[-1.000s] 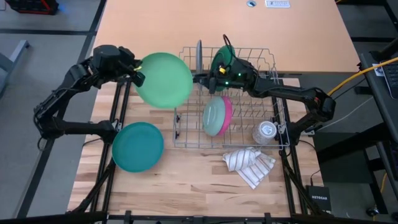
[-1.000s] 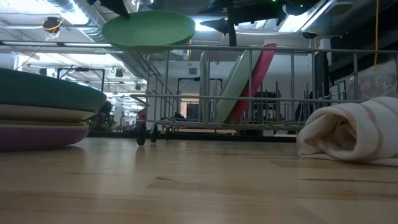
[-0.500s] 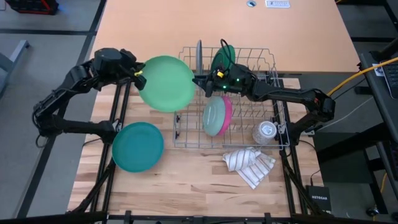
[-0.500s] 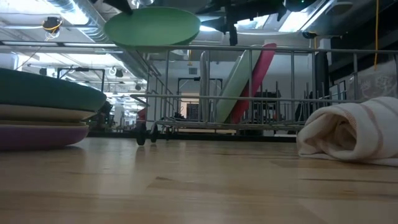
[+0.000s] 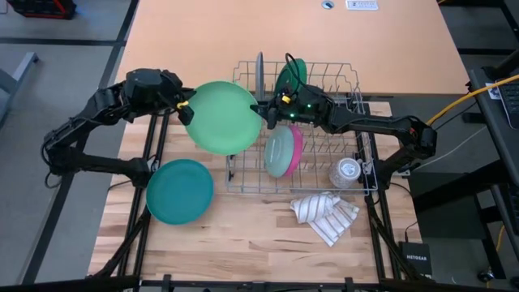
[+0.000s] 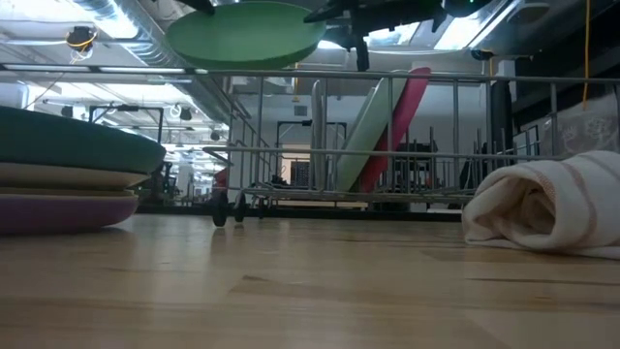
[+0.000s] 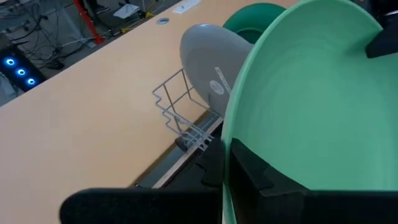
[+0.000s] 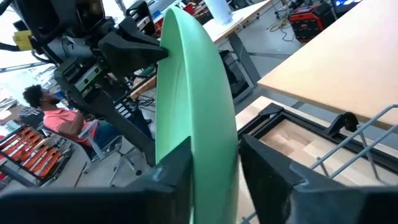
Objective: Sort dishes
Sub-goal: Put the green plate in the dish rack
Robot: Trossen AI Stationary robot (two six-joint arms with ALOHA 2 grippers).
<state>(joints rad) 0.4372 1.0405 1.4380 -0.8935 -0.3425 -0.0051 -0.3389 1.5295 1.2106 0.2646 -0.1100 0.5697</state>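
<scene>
A light green plate [image 5: 225, 118] hangs level in the air at the left end of the wire dish rack [image 5: 357, 188]. It also shows in the low view [image 6: 244, 32]. My left gripper [image 5: 185, 105] is shut on its left rim. My right gripper [image 5: 263, 113] is open, with one finger on each side of the plate's right rim [image 8: 205, 124]; I cannot tell whether they touch it. In the rack stand a grey plate [image 5: 259, 71], a dark green bowl [image 5: 290, 77] and a light green and a pink plate [image 5: 284, 152]. My left gripper pinches the plate's left rim [image 7: 231, 163] between its two fingers, one finger [image 7: 255, 177] on the plate's hollow face and one on its back. The fingers come level from the table's left. The plate is lifted clear, well above the rack's top.
A stack with a teal plate on top [image 5: 179, 191] lies at the near left; the low view shows a pale and a purple dish under it [image 6: 58, 199]. A clear glass cup [image 5: 347, 172] stands in the rack's near right corner. A striped white cloth [image 5: 324, 215] lies before the rack.
My left gripper has carried the light green plate toward the table's right edge. The plate stays level, and its right rim has come between my right gripper's fingers.
</scene>
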